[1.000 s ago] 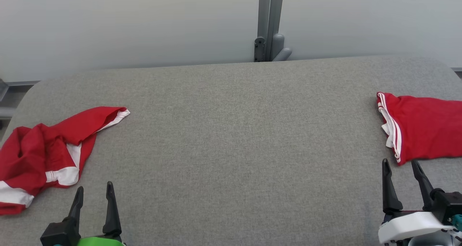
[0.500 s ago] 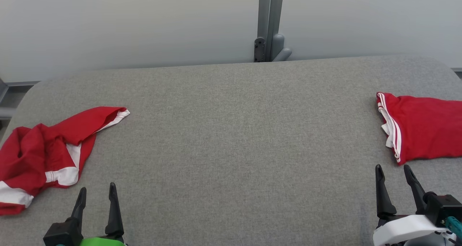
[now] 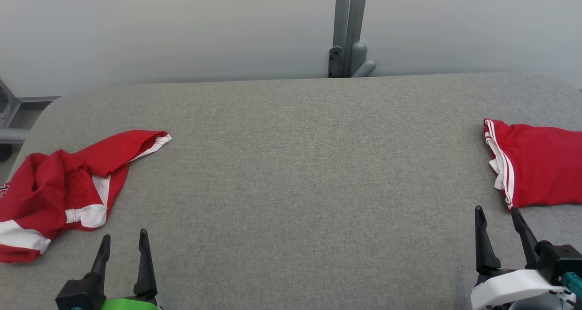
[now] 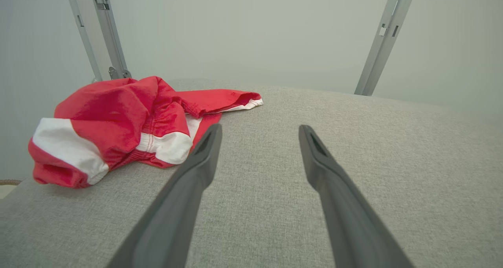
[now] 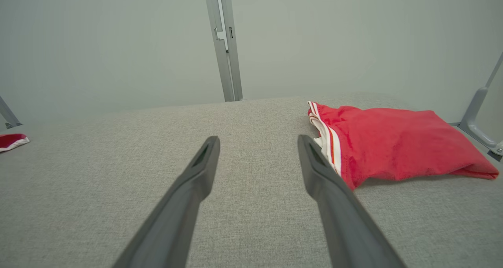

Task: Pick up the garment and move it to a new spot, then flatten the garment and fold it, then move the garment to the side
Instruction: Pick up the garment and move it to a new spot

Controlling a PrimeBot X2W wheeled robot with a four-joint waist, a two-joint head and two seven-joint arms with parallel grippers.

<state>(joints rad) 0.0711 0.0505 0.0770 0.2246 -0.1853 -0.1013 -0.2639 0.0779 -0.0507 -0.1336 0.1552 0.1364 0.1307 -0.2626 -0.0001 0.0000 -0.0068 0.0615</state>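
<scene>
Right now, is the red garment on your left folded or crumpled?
Crumpled: the red-and-white garment lies in a rumpled heap with uneven creases and bunched layers, one end trailing out to the side.

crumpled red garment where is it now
The crumpled red garment lies at the table's left edge in the head view, ahead and left of the left gripper.
</scene>
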